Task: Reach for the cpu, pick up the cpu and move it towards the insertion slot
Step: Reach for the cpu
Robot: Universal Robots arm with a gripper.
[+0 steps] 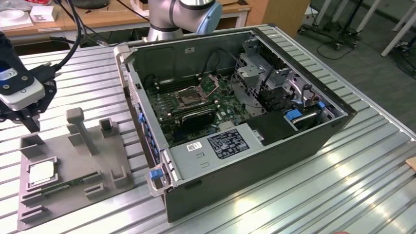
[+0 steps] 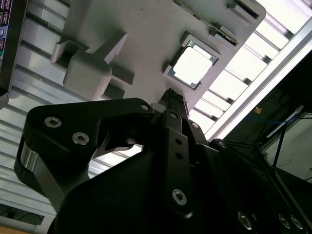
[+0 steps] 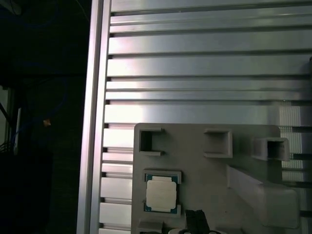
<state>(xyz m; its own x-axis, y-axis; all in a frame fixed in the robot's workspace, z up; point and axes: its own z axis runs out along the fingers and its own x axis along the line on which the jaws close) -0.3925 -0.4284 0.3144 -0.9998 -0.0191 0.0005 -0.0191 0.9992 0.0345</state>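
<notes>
Claw (image 1: pixel 30 126), seemingly pinched closed and empty, hovers near the cpu (image 1: pixel 40 173).

There is one cpu (image 1: pixel 40 173) and one green memory stick (image 1: pixel 62 185), both on the single grey fixture plate (image 1: pixel 68 163), the stick beside the cpu. One open computer case (image 1: pixel 260 165) stands on the one slatted table (image 1: pixel 293 207), holding one motherboard (image 1: pixel 224 105) with one insertion slot (image 1: pixel 192 96). One gripper (image 1: pixel 30 123) is present.
</notes>
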